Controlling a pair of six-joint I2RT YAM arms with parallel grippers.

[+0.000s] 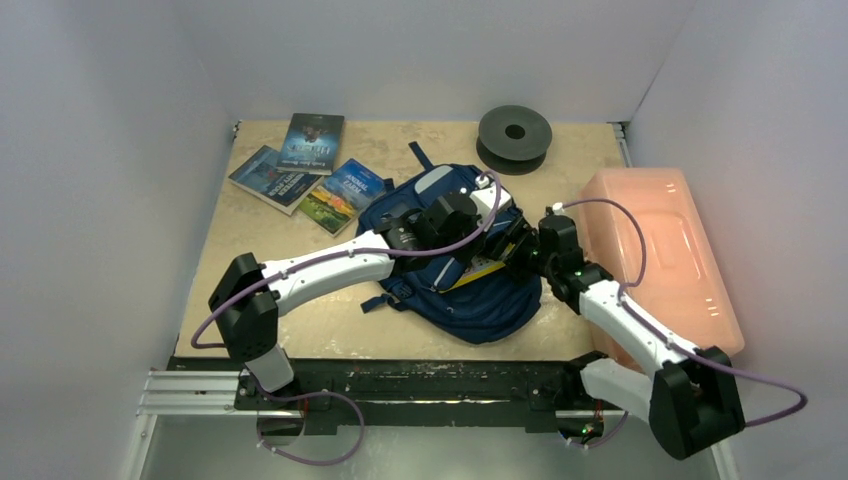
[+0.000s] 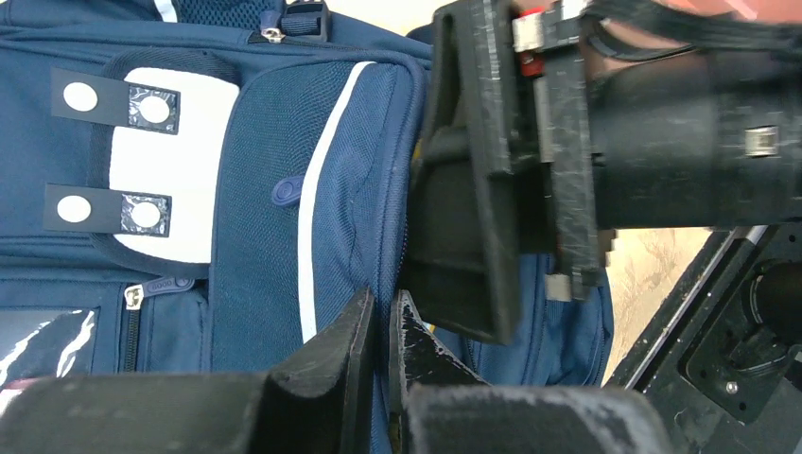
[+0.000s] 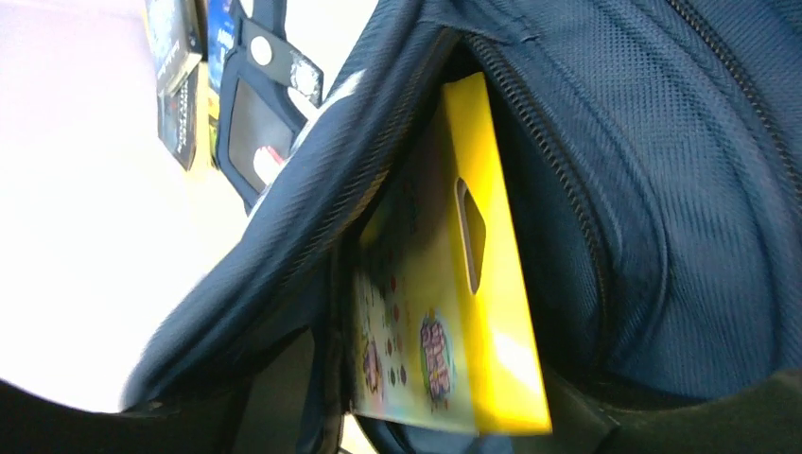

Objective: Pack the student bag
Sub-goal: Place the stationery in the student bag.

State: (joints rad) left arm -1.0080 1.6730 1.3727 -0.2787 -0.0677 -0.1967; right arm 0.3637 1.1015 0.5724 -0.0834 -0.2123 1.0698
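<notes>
Top external view: the student bag [image 1: 470, 290], a navy backpack with white trim and white buckle patches, lies slumped at the middle of the desk [image 1: 300, 310], its main zip mouth turned toward the right arm. The left claw [image 2: 383, 317] is pinched nearly shut on the bag's fabric edge, lifting the mouth. The right claw [image 1: 515, 248] stands wide at that mouth, around the near end of a yellow packet [image 3: 473, 312] that sits only partly inside. With no grip on it, the packet could slide back out of the soft, sagging opening, or snag a corner on the zip teeth beside it. Should the left claw's thin pinch slip, the flap would likely fall over the mouth. Three books [image 1: 300, 170] wait overlapping close beside the bag, at the desk's back left.
</notes>
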